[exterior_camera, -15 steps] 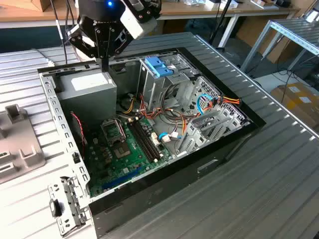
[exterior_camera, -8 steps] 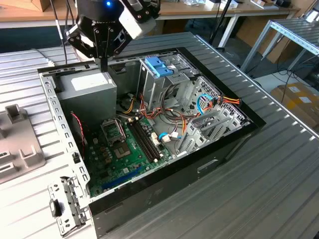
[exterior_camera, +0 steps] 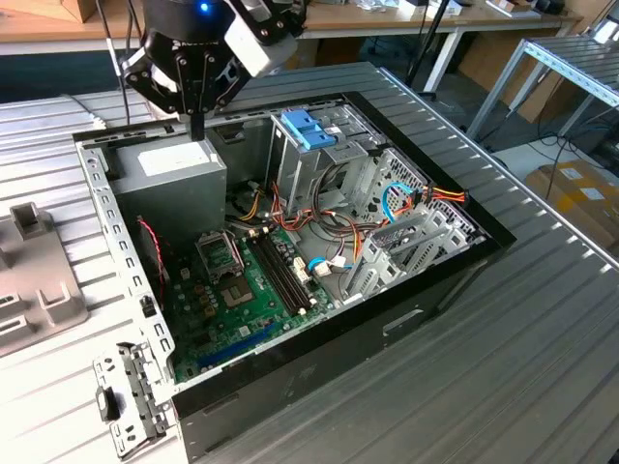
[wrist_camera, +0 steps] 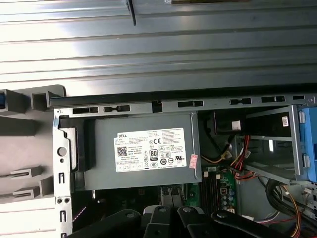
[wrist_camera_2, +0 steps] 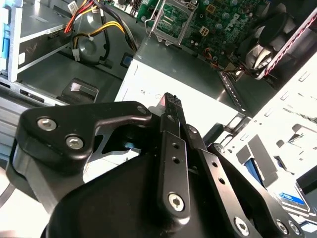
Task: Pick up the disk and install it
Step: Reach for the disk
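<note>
My black gripper [exterior_camera: 196,133] hangs clenched on nothing above the grey metal power-supply box [exterior_camera: 179,166]. The flat silver disk with blue-and-white label [wrist_camera_2: 290,197] lies beyond the open computer case's rim [exterior_camera: 106,208], seemingly staged for pickup.

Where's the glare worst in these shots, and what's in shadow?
First wrist view: glare streaks the ribbed table. Second wrist view: the case frame washes out white, and the gripper is a dark mass. Exterior view: even light, with shade down the side of the power supply.
</note>
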`<control>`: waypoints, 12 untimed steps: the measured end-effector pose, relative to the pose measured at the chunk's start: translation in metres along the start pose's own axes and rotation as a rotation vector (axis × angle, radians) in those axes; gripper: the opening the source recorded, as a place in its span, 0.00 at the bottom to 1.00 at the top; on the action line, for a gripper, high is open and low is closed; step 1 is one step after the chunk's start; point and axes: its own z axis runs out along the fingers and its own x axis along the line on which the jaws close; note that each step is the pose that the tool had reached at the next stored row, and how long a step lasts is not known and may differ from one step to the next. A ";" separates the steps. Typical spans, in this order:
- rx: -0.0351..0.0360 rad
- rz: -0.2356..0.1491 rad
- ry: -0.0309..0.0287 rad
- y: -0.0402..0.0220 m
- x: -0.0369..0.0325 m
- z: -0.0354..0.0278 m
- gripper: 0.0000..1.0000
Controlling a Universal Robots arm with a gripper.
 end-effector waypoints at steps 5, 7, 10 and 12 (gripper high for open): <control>0.0000 0.000 0.0000 -0.0003 0.0040 -0.0001 0.11; 0.0000 0.000 0.0000 -0.0004 0.0055 -0.0002 0.11; 0.0000 0.000 0.0000 -0.0005 0.0072 -0.0002 0.11; 0.0000 0.000 0.0000 -0.0007 0.0089 -0.0003 0.11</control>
